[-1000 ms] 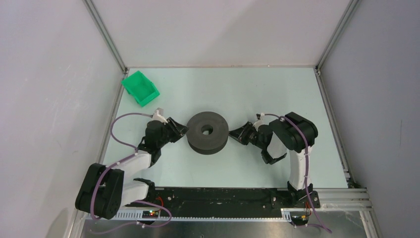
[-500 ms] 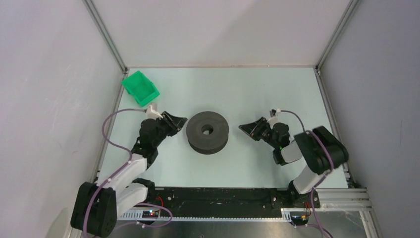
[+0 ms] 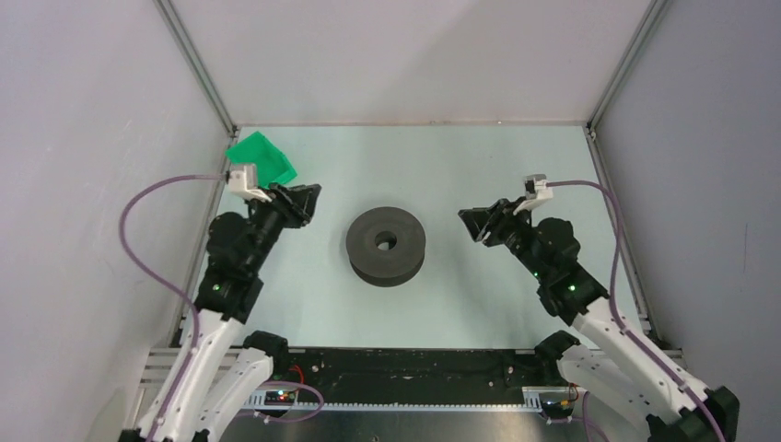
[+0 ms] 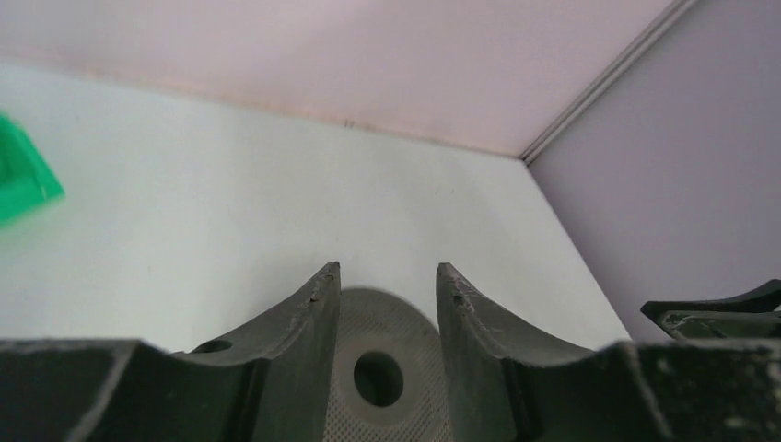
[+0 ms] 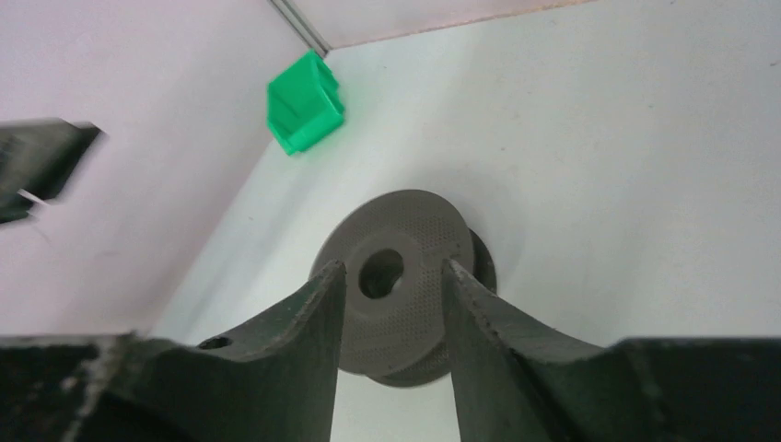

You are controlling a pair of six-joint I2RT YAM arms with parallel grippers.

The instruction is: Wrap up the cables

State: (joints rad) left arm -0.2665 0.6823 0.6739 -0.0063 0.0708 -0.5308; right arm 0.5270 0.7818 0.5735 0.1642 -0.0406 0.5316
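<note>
A dark grey spool (image 3: 386, 245) with a centre hole lies flat on the pale table. It also shows in the left wrist view (image 4: 387, 368) and the right wrist view (image 5: 405, 276). No loose thin black cable shows in any view. My left gripper (image 3: 304, 196) hangs to the left of the spool, apart from it, open and empty (image 4: 387, 269). My right gripper (image 3: 474, 221) hangs to the right of the spool, apart from it, open and empty (image 5: 391, 265).
A green bin (image 3: 262, 157) stands at the table's far left corner, just behind the left wrist; it also shows in the right wrist view (image 5: 306, 103). Walls with metal rails close in the table on three sides.
Both grippers have drawn back from the spool's sides, the left one to the far left, the right one to the right, and both arms have risen. The spool has not moved.
</note>
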